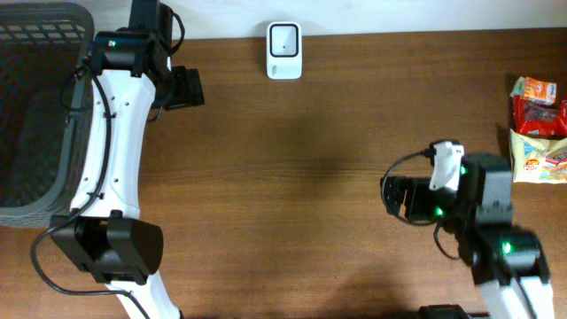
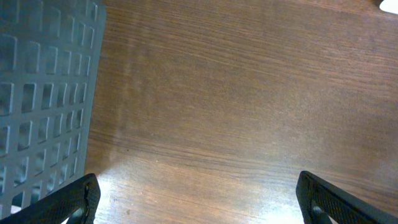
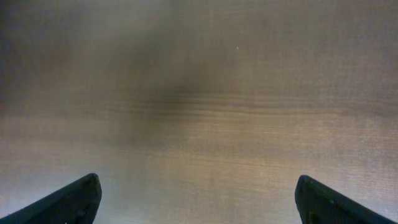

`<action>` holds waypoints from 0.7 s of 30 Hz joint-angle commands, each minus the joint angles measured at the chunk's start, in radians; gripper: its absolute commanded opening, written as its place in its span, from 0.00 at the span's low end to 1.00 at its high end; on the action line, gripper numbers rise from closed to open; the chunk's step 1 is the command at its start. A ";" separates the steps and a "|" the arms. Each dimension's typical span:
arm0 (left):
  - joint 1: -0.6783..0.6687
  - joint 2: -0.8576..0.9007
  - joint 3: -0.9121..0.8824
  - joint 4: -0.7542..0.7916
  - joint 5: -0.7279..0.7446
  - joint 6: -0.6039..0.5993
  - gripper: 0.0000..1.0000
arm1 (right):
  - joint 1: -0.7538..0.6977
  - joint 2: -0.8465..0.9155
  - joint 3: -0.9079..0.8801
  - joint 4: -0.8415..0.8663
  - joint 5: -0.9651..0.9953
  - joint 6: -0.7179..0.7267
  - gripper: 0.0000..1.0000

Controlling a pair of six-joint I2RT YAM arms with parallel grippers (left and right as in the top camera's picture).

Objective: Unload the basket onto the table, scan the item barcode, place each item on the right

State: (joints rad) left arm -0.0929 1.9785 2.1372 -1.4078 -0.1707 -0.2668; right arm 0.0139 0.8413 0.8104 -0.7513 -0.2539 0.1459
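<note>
Snack packets lie at the table's right edge in the overhead view: an orange one point(image 1: 534, 89), a red one point(image 1: 542, 116) and a yellow-white one point(image 1: 539, 158). No barcode shows on them. A white scanner point(image 1: 284, 50) stands at the table's back edge, centre. My left gripper point(image 1: 198, 88) hovers over bare wood left of the scanner, open and empty point(image 2: 198, 199). My right gripper point(image 1: 387, 197) is open over bare wood left of the packets, with nothing between its fingers point(image 3: 198, 199).
A grey mesh basket point(image 1: 35, 115) fills the left end of the table; its wall point(image 2: 43, 93) is close beside my left gripper. A white corner point(image 2: 390, 5) shows at the top right of the left wrist view.
</note>
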 commanded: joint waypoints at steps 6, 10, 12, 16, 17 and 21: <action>0.004 -0.008 0.004 0.002 -0.006 -0.010 0.99 | 0.009 -0.566 -0.492 0.337 0.030 0.019 0.99; 0.004 -0.008 0.004 0.001 -0.006 -0.010 0.99 | 0.004 -0.821 -0.587 0.384 0.105 0.019 0.98; 0.004 -0.008 0.004 0.001 -0.006 -0.010 0.99 | 0.006 -0.838 -0.615 0.474 0.163 0.019 0.99; 0.002 -0.008 0.004 0.002 -0.006 -0.010 0.99 | 0.006 -0.838 -0.717 0.667 0.206 0.019 0.99; 0.002 -0.008 0.004 0.002 -0.006 -0.010 0.99 | 0.008 -0.838 -0.753 0.727 0.202 0.019 0.99; 0.002 -0.008 0.004 0.001 -0.006 -0.010 0.99 | 0.020 -0.838 -0.805 0.784 0.246 0.018 0.99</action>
State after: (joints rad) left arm -0.0929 1.9785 2.1372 -1.4063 -0.1696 -0.2668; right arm 0.0216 0.0101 0.0174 0.0326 -0.0540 0.1577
